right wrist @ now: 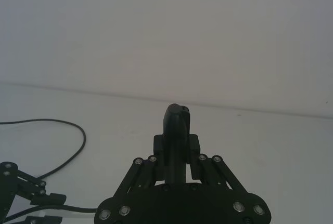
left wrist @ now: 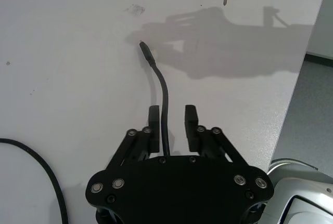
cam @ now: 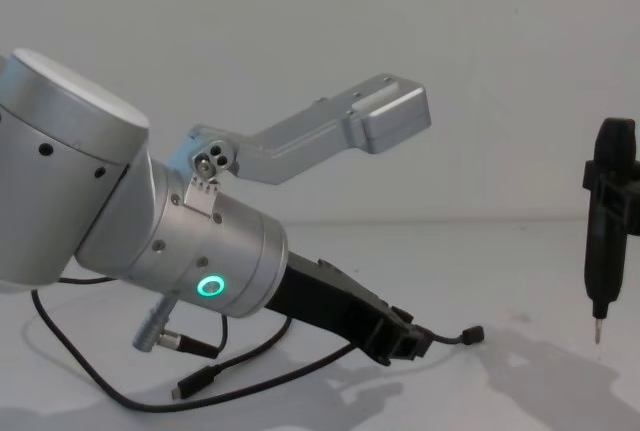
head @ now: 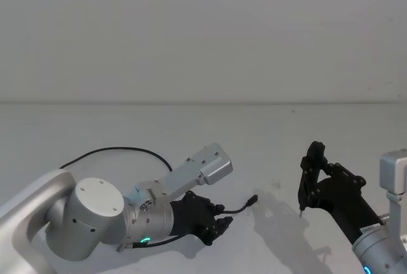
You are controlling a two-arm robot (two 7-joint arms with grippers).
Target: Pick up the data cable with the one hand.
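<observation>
Left wrist cylinder (cam: 200, 241): silver, green ring (cam: 209, 286) lit, low over the white table (left wrist: 62, 52)
Left gripper (left wrist: 172, 108): black, 2 jaws narrowly parted; we see them straddling the cable, no pinch yet
Right gripper (right wrist: 176, 145): clamped on a black tool (cam: 608, 221), well apart to the right
Data cable (left wrist: 164, 94): long axis runs straight forward between the left jaws; slack loops on the table behind
Plug (left wrist: 145, 50): just ahead of the fingertips; we judge the left arm far nearer
</observation>
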